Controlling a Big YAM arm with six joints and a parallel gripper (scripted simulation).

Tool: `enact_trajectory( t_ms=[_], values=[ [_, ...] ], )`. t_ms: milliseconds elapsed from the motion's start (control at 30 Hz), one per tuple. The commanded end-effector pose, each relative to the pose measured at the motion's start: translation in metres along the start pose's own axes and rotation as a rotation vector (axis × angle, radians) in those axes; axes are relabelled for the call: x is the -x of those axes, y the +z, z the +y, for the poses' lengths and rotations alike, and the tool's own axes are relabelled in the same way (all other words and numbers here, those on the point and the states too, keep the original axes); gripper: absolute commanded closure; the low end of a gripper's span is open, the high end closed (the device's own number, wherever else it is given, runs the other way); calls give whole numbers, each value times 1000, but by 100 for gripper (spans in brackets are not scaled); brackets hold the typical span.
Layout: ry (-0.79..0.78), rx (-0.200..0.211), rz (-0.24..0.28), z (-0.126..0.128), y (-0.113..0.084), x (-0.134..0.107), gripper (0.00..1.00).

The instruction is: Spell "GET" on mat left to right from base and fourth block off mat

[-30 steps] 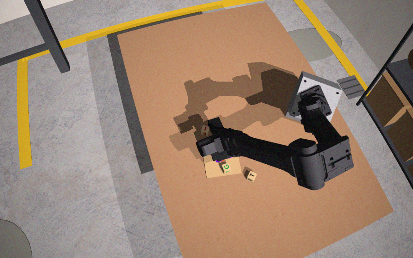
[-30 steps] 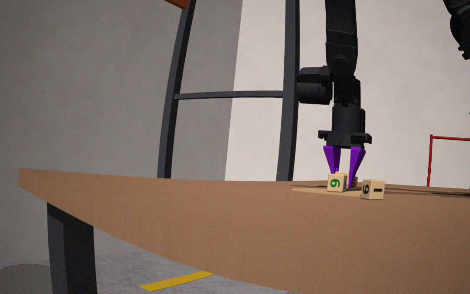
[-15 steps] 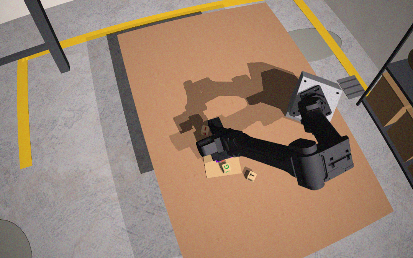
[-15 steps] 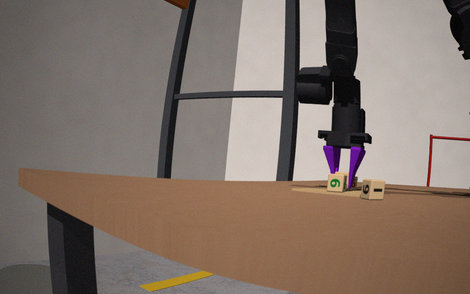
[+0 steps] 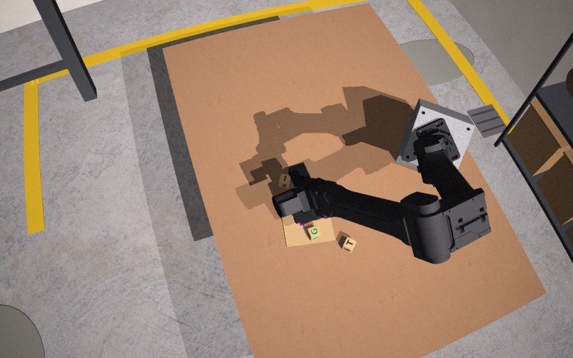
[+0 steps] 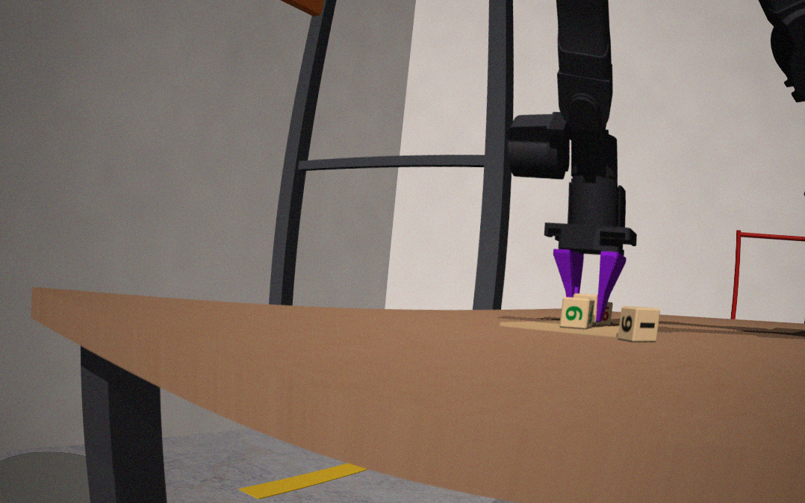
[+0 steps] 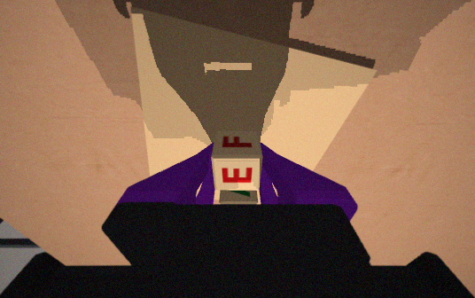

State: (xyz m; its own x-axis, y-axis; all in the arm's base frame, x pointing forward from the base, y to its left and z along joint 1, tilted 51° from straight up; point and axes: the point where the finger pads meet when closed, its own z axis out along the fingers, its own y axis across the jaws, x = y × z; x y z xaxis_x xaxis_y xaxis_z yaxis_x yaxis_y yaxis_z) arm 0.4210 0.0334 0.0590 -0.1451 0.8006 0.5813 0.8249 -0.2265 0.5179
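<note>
My gripper (image 5: pixel 309 222) (image 6: pixel 585 304) (image 7: pixel 237 149) points down over the mat (image 5: pixel 295 238) (image 6: pixel 531 327) (image 7: pixel 341 106), with its purple fingers shut on the E block (image 6: pixel 585 295) (image 7: pixel 237 175). The red E faces up. The block is low at the mat; I cannot tell whether it touches. The G block (image 5: pixel 313 232) (image 6: pixel 576 312) lies on the mat beside it, green G up. The T block (image 5: pixel 348 244) (image 6: pixel 638 324) lies on the table off the mat, T up. The fourth block (image 5: pixel 284 180), with red marks, lies off the mat on the other side, in the arm's shadow.
The black arm reaches over the table (image 5: pixel 401 304) (image 6: pixel 296 385) from its base plate (image 5: pixel 458 126) and hides part of the mat in the top view. The T and fourth blocks stand on opposite sides of the mat. The G block is close to my fingers.
</note>
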Motion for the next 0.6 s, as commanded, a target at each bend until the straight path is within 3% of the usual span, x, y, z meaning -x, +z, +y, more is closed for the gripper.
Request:
enact_trajectory(
  t_ms=[0, 567],
  values=[
    [-6, 24, -2, 8, -4, -5, 74],
    [-6, 22, -1, 7, -3, -5, 74]
  ],
)
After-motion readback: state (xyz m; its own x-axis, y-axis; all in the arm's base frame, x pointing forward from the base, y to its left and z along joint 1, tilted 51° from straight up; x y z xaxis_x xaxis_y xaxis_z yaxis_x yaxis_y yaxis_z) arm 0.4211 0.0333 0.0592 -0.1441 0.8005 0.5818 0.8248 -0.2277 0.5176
